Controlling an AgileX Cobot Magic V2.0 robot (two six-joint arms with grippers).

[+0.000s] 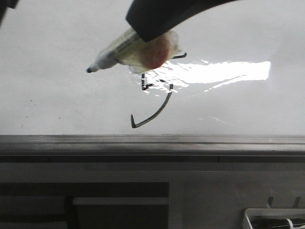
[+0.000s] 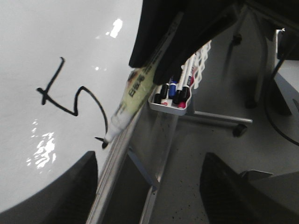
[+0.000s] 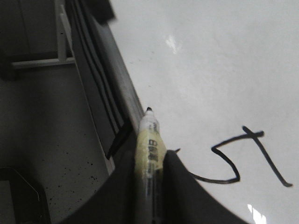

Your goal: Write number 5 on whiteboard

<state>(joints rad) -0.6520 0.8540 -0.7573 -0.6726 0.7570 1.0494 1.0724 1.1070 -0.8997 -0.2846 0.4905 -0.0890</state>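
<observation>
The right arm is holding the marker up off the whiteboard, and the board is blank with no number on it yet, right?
Not blank. The number 5 is already drawn on the whiteboard, as the front view shows. The right fingers do hold the marker off the board.

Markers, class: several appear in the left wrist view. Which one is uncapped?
The pale yellow-barrelled marker, gripped in the right arm's jaws with its black tip bare. The others stand capped in the white holder.
</observation>
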